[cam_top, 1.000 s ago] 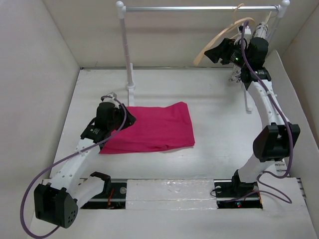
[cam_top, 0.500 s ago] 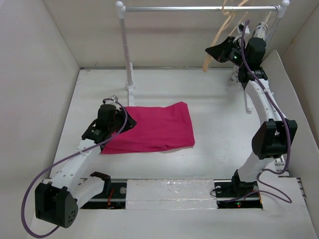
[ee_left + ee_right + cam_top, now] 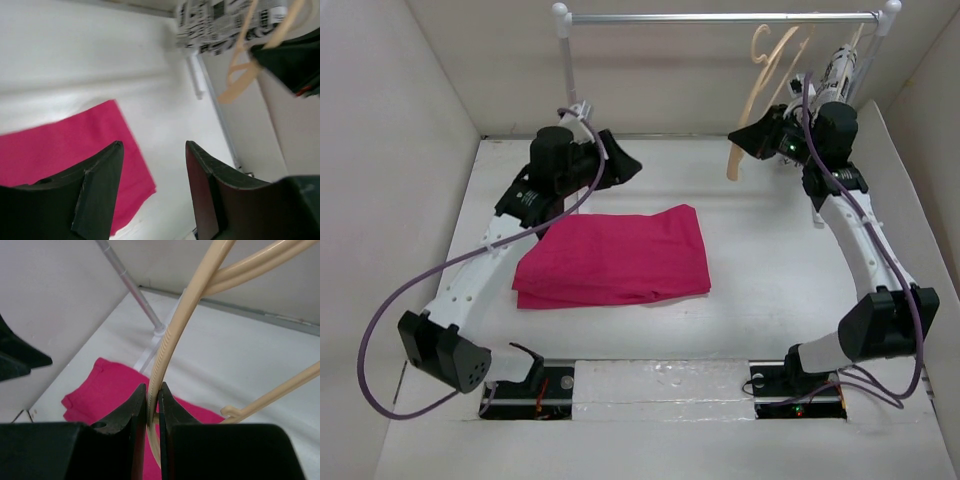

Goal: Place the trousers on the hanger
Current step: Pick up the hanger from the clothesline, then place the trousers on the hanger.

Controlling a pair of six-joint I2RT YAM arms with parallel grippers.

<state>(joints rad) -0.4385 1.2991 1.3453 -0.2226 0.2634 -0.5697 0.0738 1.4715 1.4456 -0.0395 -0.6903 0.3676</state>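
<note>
The magenta trousers point(image 3: 612, 257) lie folded flat on the white table, apart from both grippers. My left gripper point(image 3: 632, 168) hovers open over the table behind them, with nothing between its fingers point(image 3: 97, 185). From the left wrist the trousers point(image 3: 60, 145) show below left, and the tan hanger point(image 3: 239, 75) shows at upper right. My right gripper point(image 3: 738, 140) is raised at the back right, shut on one arm of the hanger point(image 3: 756, 100), which hangs steeply tilted under the rail. In the right wrist view the hanger point(image 3: 175, 335) passes between the closed jaws of that gripper point(image 3: 152, 392), with the trousers point(image 3: 107, 385) far below.
A white rail point(image 3: 720, 17) on two posts point(image 3: 572, 90) spans the back of the table. A black-and-white patterned garment point(image 3: 842, 66) hangs at its right end, beside the hanger. White walls enclose the table on the left, back and right.
My left arm lifted off the trousers' left edge and swung back and right, jaws wider. My right jaws closed on the hanger, which tipped from slanting to steeper.
</note>
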